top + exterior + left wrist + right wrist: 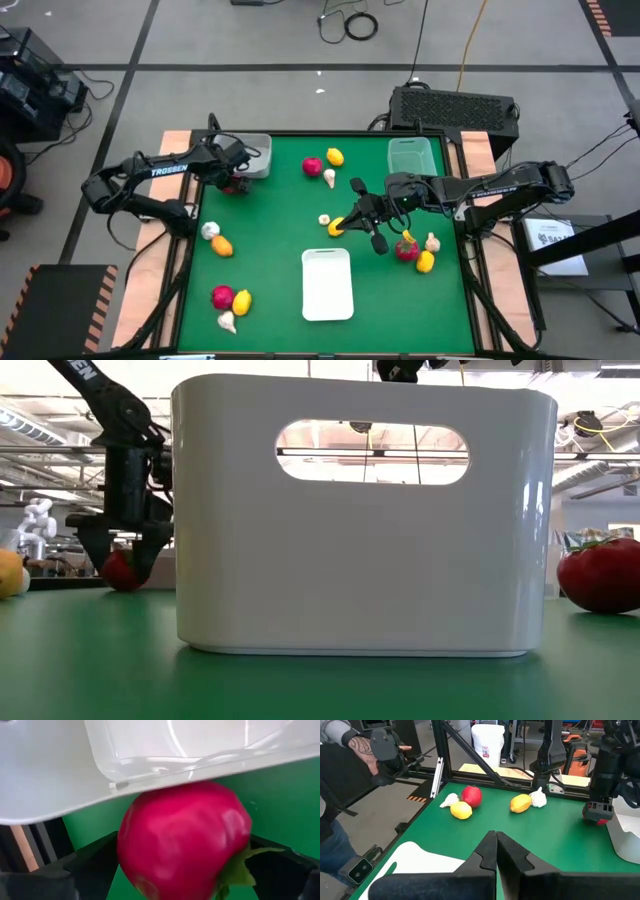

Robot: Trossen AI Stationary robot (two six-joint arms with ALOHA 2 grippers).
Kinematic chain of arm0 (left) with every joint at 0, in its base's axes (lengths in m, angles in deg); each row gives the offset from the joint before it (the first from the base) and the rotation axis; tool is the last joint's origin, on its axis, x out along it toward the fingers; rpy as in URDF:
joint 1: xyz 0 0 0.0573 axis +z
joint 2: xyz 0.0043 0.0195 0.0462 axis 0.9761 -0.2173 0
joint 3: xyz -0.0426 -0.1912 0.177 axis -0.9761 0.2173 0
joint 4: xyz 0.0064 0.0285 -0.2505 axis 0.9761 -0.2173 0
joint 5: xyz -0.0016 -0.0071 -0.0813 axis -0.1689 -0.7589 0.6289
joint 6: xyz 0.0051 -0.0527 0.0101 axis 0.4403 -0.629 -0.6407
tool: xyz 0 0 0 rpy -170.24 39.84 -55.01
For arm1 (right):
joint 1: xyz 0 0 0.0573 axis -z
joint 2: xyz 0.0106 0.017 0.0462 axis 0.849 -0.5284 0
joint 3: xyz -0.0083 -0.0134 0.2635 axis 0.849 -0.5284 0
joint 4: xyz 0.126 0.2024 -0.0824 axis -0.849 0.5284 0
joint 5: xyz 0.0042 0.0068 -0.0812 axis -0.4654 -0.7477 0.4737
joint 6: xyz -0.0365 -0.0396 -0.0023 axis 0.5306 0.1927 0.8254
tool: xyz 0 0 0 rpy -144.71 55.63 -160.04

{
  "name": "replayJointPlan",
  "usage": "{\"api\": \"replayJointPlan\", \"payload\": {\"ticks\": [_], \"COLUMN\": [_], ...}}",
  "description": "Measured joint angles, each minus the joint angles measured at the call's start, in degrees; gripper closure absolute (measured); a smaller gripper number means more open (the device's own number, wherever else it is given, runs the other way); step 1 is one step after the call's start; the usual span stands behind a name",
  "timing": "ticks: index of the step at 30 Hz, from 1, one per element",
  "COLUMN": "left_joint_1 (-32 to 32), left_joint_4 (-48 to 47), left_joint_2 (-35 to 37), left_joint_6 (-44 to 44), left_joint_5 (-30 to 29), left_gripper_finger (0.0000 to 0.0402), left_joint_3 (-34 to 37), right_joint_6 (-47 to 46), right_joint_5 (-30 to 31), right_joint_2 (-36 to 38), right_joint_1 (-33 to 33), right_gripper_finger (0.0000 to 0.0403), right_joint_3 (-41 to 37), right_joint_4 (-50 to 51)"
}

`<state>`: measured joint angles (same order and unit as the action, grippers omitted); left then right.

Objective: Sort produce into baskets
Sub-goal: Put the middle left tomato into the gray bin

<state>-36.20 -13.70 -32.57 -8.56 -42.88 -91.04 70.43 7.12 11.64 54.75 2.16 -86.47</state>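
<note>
Left claw [165, 870] clamps red fruit [182, 840] beside grey tub [255, 155]; next lift over rim. Right claw [496, 851] closed, empty.

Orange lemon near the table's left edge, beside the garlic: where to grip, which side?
Probably from straight above: pinch the orange lemon across its narrow middle, since the ends taper. Turn the grip so neither side lands on the garlic bulb lying close beside it.
</note>
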Motion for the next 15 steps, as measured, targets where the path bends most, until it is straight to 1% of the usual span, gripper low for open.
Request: {"api": "replayJointPlan", "payload": {"ticks": [6, 13, 15], "left_joint_1": [-0.01, -0.02, 0.00], "left_joint_4": [0.19, 0.16, 0.06], "left_joint_2": [0.01, 0.02, 0.11], "left_joint_6": [0.10, 1.33, 1.35], "left_joint_5": [-0.03, -0.41, 0.29], "left_gripper_finger": [0.0028, 0.0084, 0.0095], "left_joint_3": [0.06, 0.06, 0.03], "right_joint_6": [0.00, 0.00, 0.00], "right_joint_5": [-0.01, 0.00, -0.01], "right_joint_2": [0.00, 0.02, 0.01], "right_joint_1": [0.06, 0.07, 0.05], "right_gripper_finger": [0.0403, 0.0403, 0.0403], "right_joint_3": [0.00, 0.00, 0.00], "right_joint_4": [0.01, 0.00, 0.01]}}
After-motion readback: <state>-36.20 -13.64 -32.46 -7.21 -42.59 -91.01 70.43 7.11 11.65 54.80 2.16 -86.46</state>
